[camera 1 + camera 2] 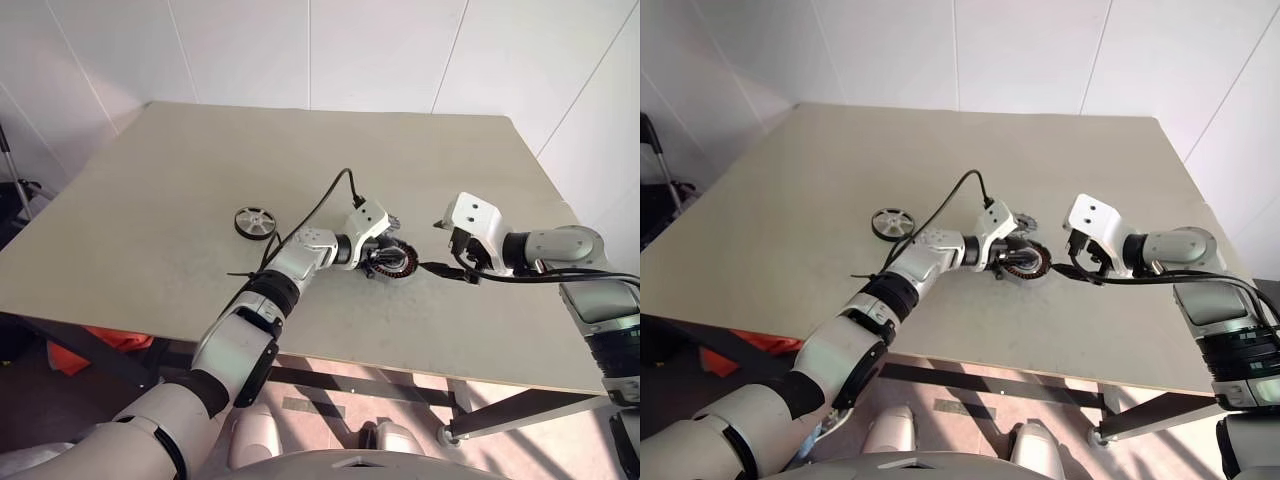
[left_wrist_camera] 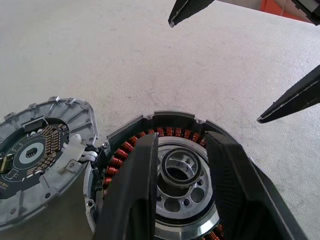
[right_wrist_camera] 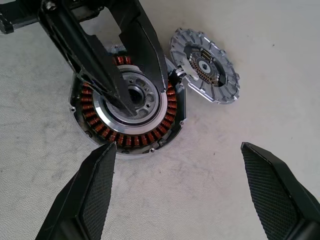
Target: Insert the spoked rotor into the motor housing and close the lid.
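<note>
Saw left gripper (image 3: 120, 75) part-open astride motor housing (image 3: 127, 105) at frame centre, gripping nothing; right gripper (image 3: 180, 195) wide, empty; spoked rotor (image 1: 254, 222) lay left, nearer my left arm.

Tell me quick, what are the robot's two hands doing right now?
Left gripper: fingers part open over the middle of the motor housing, holding nothing that I can see.
Right gripper: wide open, empty, beside the housing.

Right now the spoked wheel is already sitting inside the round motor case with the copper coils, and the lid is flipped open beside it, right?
Not quite. The spoked wheel lies on the table away from the motor case, as the left eye view shows. The case, with its copper coils, holds none yet; the left claw reaches into it. The lid is indeed flipped open beside it.
</note>
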You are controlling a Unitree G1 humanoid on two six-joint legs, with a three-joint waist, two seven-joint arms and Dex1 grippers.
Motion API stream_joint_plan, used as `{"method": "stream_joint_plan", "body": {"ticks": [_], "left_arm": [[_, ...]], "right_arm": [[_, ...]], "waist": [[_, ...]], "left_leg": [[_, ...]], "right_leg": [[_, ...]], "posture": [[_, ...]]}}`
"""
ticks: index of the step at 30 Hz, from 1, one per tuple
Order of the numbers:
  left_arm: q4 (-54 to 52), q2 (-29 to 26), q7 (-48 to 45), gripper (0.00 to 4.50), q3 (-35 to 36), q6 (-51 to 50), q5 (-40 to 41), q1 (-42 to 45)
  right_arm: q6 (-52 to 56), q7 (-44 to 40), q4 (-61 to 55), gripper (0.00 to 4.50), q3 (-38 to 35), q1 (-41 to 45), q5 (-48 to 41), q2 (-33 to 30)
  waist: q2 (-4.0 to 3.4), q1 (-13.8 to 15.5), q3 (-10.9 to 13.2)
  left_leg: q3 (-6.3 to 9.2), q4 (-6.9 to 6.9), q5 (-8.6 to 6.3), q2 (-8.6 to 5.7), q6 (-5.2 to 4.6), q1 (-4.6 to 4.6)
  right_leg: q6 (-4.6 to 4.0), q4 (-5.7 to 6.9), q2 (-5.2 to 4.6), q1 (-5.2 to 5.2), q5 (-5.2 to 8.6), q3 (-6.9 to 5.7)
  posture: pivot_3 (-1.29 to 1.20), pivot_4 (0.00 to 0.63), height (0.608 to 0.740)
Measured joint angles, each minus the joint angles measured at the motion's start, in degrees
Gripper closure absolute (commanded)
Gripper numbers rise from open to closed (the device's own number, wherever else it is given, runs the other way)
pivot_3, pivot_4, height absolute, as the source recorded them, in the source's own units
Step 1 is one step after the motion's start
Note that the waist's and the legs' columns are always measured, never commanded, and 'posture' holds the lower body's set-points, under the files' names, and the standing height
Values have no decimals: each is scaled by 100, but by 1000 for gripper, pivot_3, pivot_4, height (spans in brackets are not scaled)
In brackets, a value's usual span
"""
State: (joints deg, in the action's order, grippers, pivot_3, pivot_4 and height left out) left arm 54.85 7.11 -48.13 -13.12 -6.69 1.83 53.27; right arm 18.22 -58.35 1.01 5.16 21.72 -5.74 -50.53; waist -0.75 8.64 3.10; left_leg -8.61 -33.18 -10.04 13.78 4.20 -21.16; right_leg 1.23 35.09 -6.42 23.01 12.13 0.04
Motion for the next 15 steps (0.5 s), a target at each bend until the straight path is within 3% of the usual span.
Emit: {"method": "stream_joint_plan", "body": {"ticks": [1, 9, 15], "left_arm": [[32, 0, 45, 1395, 1, 0, -20, 1], [-316, -131, -89, 1395, 266, -77, 176, -9], [-1848, -683, -43, 1395, 849, -741, 770, -394]], "right_arm": [[0, 13, 0, 0, 0, 4, 4, 17], [-6, 134, 1, 0, 0, 112, 3, 276], [144, 535, 8, 0, -37, 293, -52, 794]], "waist": [[0, 0, 0], [1, -4, 0], [0, -38, 0]], "left_leg": [[0, 0, 0, 0, 0, 0], [0, 1, 0, 1, 0, -1], [0, 6, 1, 4, 2, 1]], "right_leg": [[0, 0, 0, 0, 0, 0], [2, -1, 0, 1, -1, -1], [2, 0, 2, 3, -1, -3]], "posture": [[0, 0, 740], [0, 0, 740], [0, 0, 740]]}}
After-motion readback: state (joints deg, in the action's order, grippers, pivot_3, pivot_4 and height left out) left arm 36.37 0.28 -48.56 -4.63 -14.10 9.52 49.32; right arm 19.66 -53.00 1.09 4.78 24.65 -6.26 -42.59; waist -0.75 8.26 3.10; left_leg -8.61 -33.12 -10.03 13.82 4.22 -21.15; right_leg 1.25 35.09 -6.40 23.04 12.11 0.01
